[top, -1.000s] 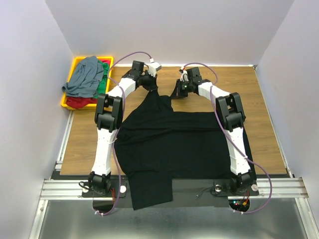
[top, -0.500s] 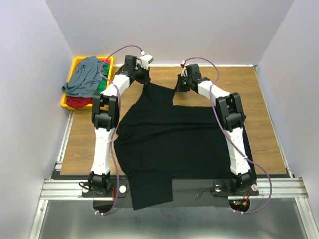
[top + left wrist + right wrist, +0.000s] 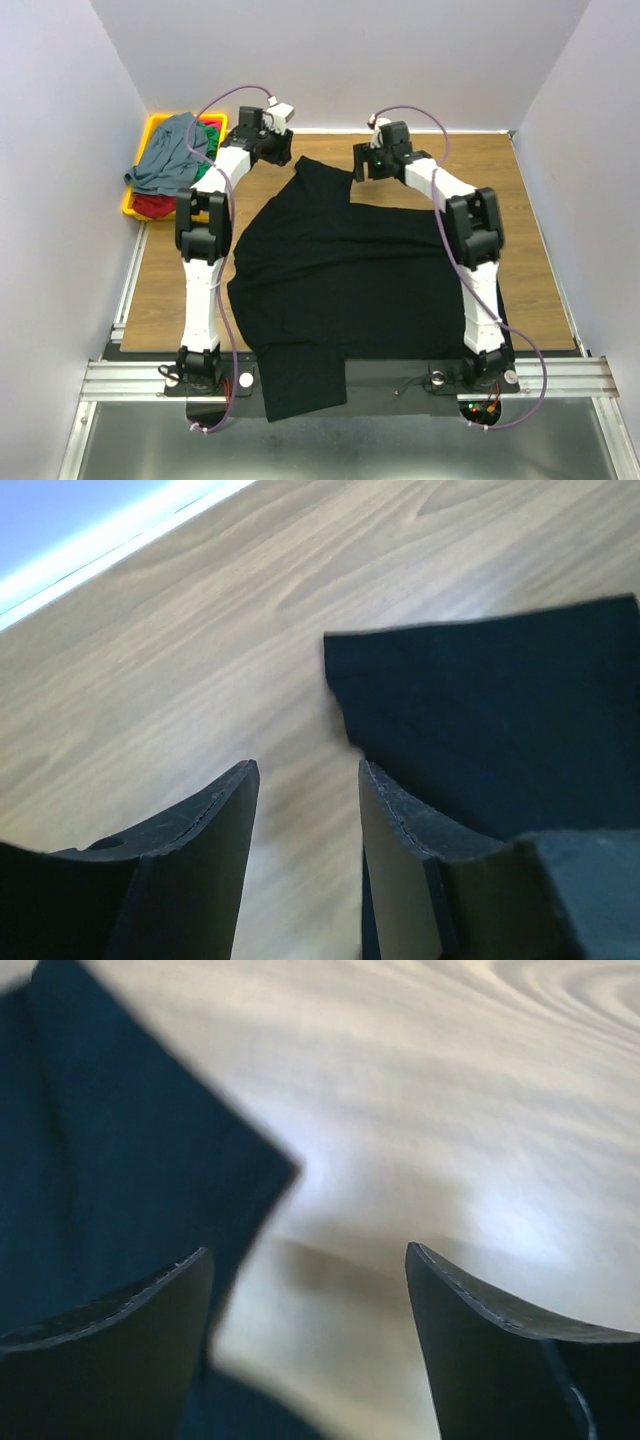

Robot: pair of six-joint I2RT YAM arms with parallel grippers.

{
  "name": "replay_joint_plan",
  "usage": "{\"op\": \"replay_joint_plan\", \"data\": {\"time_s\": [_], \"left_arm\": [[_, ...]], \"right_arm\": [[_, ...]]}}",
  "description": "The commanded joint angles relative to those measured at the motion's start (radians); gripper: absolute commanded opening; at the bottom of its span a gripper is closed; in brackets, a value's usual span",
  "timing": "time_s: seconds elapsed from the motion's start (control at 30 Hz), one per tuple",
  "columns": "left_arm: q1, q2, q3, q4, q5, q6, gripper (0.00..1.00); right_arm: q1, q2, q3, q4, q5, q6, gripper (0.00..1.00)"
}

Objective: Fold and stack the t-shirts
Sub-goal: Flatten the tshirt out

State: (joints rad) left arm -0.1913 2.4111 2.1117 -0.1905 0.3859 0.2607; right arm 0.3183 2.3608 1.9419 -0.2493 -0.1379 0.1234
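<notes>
Both arms stretched far across the table, flanking the black t-shirt at its far corner
Jaws of left gripper and right gripper stood apart, nothing held, cloth lying just beside each

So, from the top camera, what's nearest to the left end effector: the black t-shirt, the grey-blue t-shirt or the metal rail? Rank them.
1. Black t-shirt: its far corner lies just right of the left end effector.
2. Grey-blue t-shirt: off to the left, on the yellow tray.
3. Metal rail: near table edge, farthest.
</notes>
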Motion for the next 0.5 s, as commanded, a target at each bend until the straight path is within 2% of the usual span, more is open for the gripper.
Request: {"op": "replay_joint_plan", "data": {"time_s": [0.0,0.07,0.3,0.47], "left_arm": [[0.006,-0.312,-0.182,0.042,0.053,0.009,0.56],[-0.005,-0.374,-0.281,0.033,0.05,0.014,0.55],[-0.017,-0.408,-0.418,-0.065,0.059,0.049,0.48],[-0.02,-0.474,-0.603,-0.086,0.022,0.1,0.47]], "right_arm": [[-0.027,-0.302,-0.119,0.002,0.041,-0.171,0.84],[-0.051,-0.38,-0.194,-0.075,0.029,-0.22,0.84],[-0.229,-0.455,-0.319,-0.321,-0.093,-0.31,0.77],[-0.283,-0.534,-0.455,-0.375,-0.074,-0.392,0.72]]}}
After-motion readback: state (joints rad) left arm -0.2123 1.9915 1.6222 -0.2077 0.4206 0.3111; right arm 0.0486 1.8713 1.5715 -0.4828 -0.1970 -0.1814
